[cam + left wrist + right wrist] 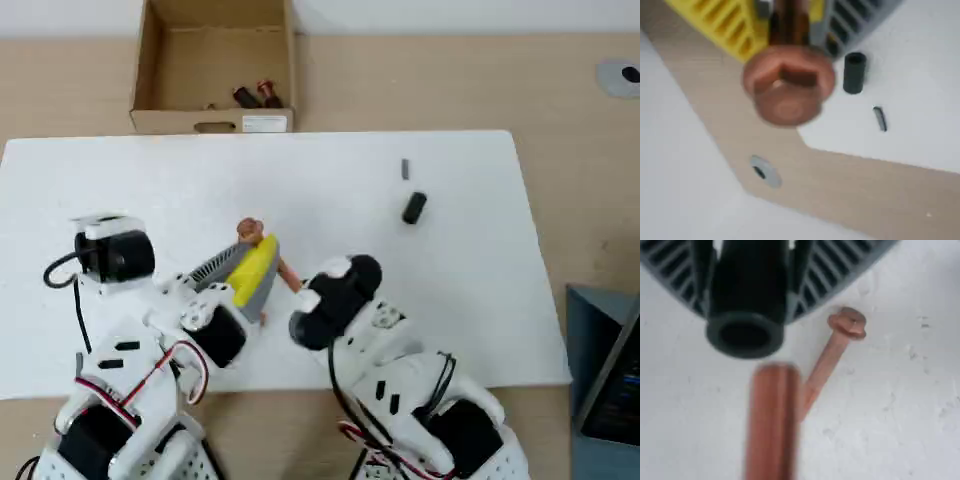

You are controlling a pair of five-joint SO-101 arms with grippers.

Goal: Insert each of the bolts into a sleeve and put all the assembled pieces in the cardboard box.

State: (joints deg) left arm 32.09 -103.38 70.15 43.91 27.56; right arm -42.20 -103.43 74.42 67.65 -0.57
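Note:
My left gripper (250,262), with one yellow and one grey finger, is shut on a copper bolt (789,85) whose flanged head sticks out past the fingertips (250,232). My right gripper (747,270) is shut on a black sleeve (745,332) with its open mouth facing out, low over the white mat. A second copper bolt (840,347) lies on the mat just beyond it (289,276). A blurred copper shaft (772,420) stands close in front of the sleeve's mouth. Another black sleeve (414,208) lies at the mat's far right.
The cardboard box (150,75) sits beyond the mat's far edge with two assembled pieces (256,96) inside. A small dark pin (405,169) lies near the loose sleeve. A grey grommet (620,75) sits in the wooden table; a laptop edge (605,370) is at the right.

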